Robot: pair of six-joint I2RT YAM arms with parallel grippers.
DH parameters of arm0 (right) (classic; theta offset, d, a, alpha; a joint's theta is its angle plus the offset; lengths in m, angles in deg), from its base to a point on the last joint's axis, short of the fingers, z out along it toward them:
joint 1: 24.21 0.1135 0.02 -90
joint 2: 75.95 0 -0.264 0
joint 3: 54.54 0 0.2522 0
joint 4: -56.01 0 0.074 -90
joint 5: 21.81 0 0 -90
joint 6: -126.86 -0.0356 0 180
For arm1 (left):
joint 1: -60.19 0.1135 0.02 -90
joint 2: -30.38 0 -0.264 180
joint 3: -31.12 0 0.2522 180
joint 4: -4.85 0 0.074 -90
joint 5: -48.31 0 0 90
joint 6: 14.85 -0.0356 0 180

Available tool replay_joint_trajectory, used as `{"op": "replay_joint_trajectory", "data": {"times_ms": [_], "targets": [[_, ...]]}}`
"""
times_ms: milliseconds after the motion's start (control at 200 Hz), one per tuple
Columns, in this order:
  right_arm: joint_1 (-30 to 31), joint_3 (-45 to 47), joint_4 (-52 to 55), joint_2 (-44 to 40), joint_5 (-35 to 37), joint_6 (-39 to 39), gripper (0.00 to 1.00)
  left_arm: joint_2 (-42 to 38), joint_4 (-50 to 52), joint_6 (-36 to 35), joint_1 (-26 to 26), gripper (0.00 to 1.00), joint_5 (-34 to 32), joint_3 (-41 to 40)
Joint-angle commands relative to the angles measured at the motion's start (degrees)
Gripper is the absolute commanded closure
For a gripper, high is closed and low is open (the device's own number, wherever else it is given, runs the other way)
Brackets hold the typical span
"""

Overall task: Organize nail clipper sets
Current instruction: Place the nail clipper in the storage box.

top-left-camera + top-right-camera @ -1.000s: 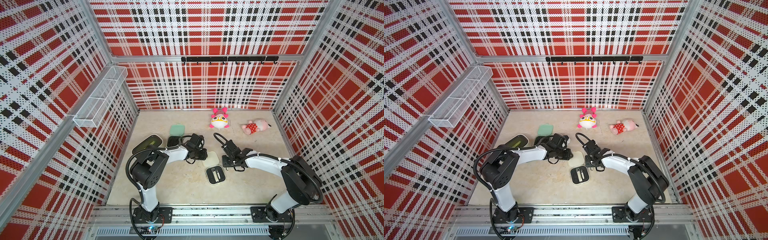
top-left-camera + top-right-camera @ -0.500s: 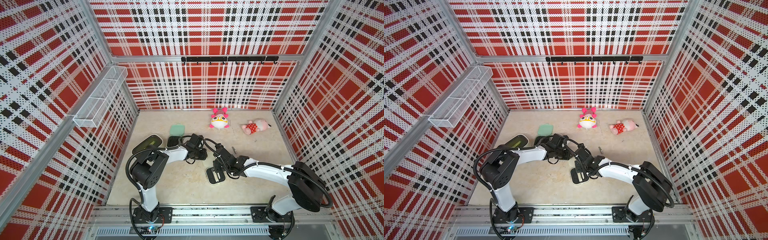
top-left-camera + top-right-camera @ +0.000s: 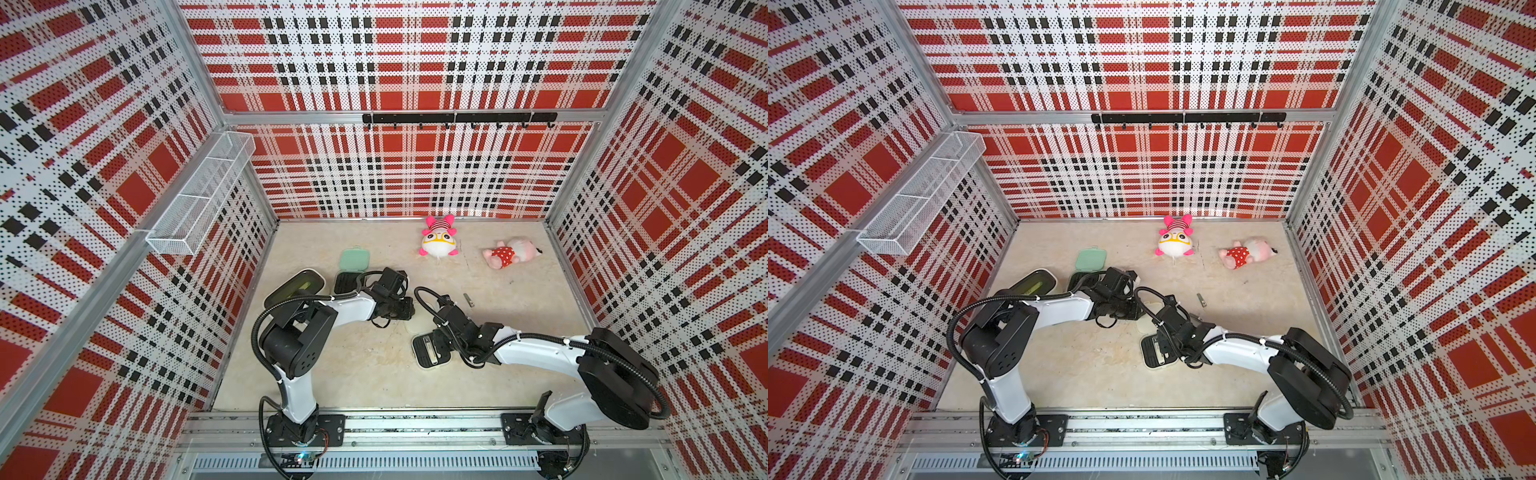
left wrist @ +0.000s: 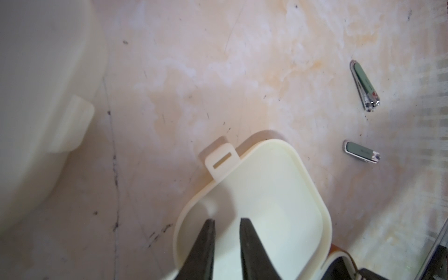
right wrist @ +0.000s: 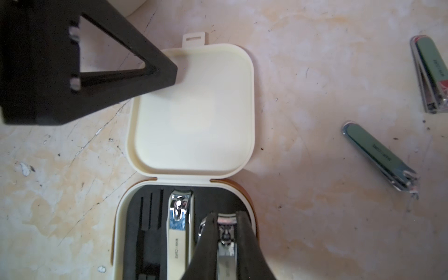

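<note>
Tabletop [image 5: 315, 72]; clipper [image 5: 226, 242] between jaws, right wrist only

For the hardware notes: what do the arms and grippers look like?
On the left arm and right arm: white links, chunky black joint housings, a black corrugated hose looped along each, held by white ties. The left gripper and right gripper: matt black, tapering fingers; side-on, a finger is an open triangular frame. No markings visible.

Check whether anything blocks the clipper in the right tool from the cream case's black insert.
Nothing visible does. The right tool holds the clipper over the black insert; the lid lies open with the left tool hovering above it, and the neighbouring clipper sits alongside, not underneath.
</note>
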Motion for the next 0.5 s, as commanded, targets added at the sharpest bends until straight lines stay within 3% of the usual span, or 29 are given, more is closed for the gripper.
{"op": "replay_joint_trajectory", "data": {"times_ms": [0, 491], "targets": [[0.4, 1.1, -2.3, -1.6, 1.1, -0.6, 0.87, -0.3, 1.7, -0.1, 0.3, 0.76, -0.4, -1.4], [1.6, 2.8, -2.6, -1.7, 1.2, -0.8, 0.87, -0.2, 1.8, 0.0, 0.3, 0.76, -0.5, -1.4]]}}
